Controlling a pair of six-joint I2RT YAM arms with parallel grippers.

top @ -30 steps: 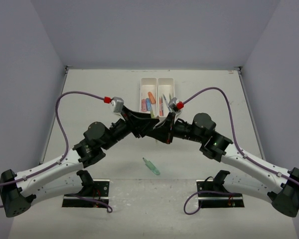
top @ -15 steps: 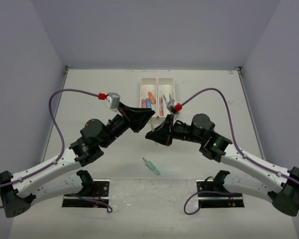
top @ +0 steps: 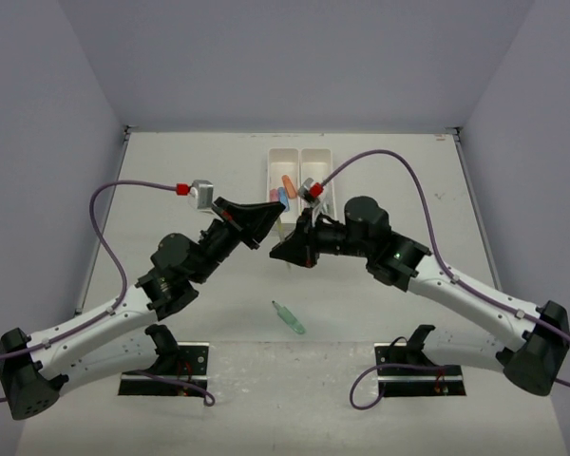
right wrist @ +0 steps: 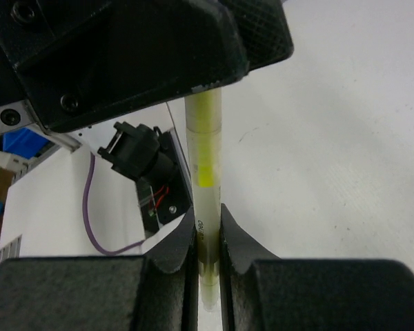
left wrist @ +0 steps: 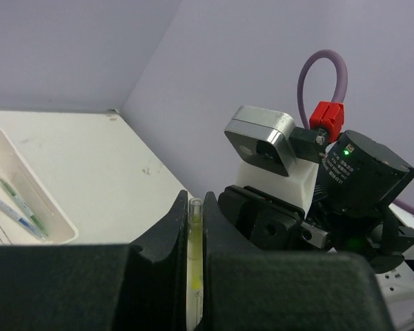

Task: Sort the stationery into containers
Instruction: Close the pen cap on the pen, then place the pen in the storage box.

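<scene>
Yellow pen [right wrist: 205, 138] tight in both left gripper [left wrist: 195, 203] and right gripper [right wrist: 207, 224], aloft just before white tray [top: 269, 171]'s near edge.

A: Surface?
B: Off-white table [top: 171, 190], with a paler, patchy strip along the near edge.
A: What sits straight on it?
B: White two-compartment tray [top: 283, 158], far middle, long sides running away from the arms. One short green stationery piece [top: 288, 317] lies loose and slanted, well apart from the tray, near-middle.
A: Anything else?
B: Two black base plates flat at the near edge, left [top: 185, 366] and right [top: 437, 380]. The green piece lies between them, slightly farther in.
</scene>
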